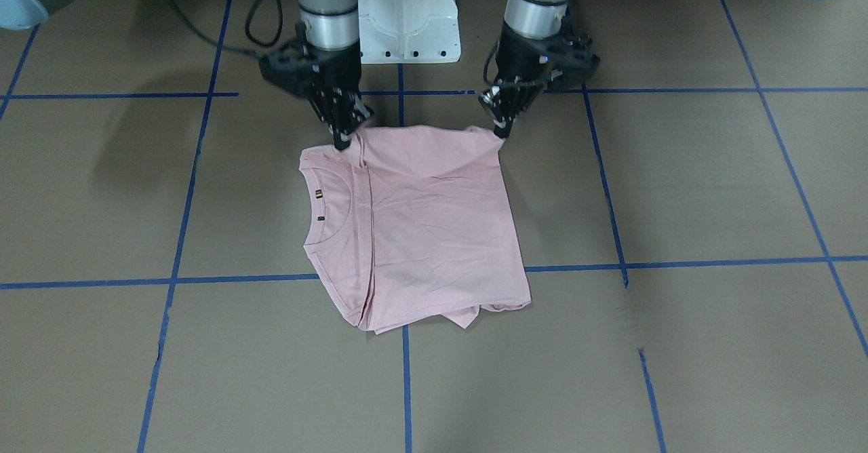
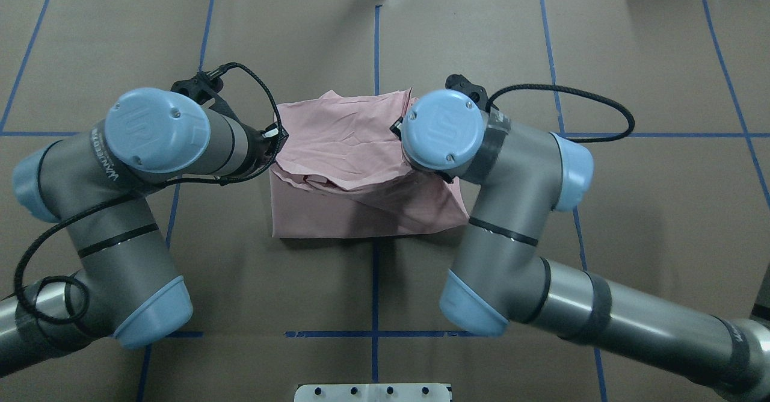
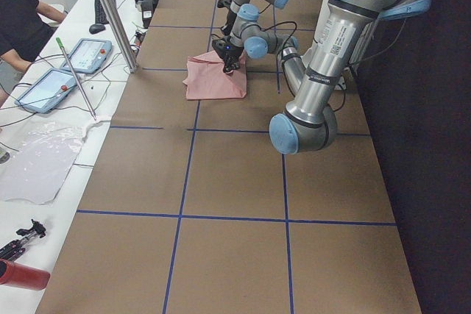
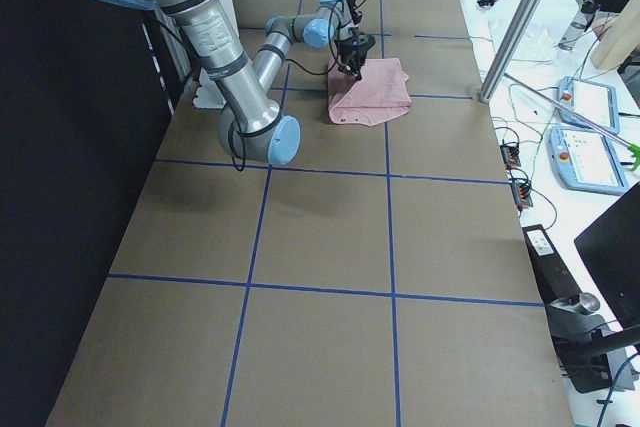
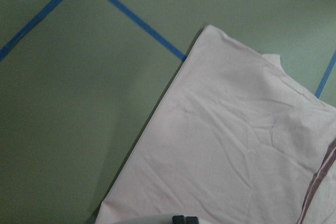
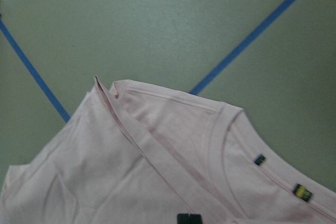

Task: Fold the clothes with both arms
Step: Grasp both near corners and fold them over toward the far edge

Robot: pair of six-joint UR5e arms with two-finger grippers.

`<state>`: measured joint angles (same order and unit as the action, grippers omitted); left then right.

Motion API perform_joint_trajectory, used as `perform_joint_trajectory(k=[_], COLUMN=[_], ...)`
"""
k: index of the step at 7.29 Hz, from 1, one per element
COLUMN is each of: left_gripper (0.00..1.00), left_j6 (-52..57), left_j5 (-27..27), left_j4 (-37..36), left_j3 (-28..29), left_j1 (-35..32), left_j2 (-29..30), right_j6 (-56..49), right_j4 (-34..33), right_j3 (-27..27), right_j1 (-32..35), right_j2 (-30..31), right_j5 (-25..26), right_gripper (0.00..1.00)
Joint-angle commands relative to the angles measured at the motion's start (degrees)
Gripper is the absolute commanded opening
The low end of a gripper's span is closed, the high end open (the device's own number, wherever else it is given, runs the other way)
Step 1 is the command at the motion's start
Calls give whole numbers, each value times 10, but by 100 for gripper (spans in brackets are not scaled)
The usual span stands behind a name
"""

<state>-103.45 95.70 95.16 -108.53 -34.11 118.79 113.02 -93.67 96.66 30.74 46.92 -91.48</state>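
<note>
The pale pink T-shirt (image 1: 434,229) lies folded into a rough square in the middle of the table, ribbed collar (image 1: 339,209) with small tags facing up on one side. My left gripper (image 1: 502,133) is shut on one corner of the shirt's robot-side edge. My right gripper (image 1: 342,142) is shut on the other corner, by the collar. That edge is held a little above the table, and in the overhead view the shirt (image 2: 349,143) slopes down from it. There the left gripper (image 2: 278,135) shows, while the right one is hidden under its wrist. No print is visible.
The white pedestal base (image 1: 407,19) stands just behind the grippers. Blue tape lines (image 1: 407,385) grid the brown tabletop. A side bench holds tablets (image 3: 88,53) and a metal pole (image 3: 110,12), with a person (image 3: 22,20) beside it.
</note>
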Motion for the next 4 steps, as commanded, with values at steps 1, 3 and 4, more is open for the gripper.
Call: perform_joint_trajectory(k=[1, 3, 4], left_gripper=[0, 0, 0], left_j6=[39, 65, 68], left_j5=[-3, -4, -4], left_j4=[63, 104, 117], left_j3=[118, 186, 202], left_j1=[-34, -59, -59], left_j2=[37, 63, 64], right_j6=[-19, -33, -39], right_j4=[65, 91, 95], right_j3=[-153, -209, -237], right_j1=[48, 67, 72], right_j2=[-74, -93, -109], right_j5=[-35, -43, -51], right_gripper=[0, 0, 0])
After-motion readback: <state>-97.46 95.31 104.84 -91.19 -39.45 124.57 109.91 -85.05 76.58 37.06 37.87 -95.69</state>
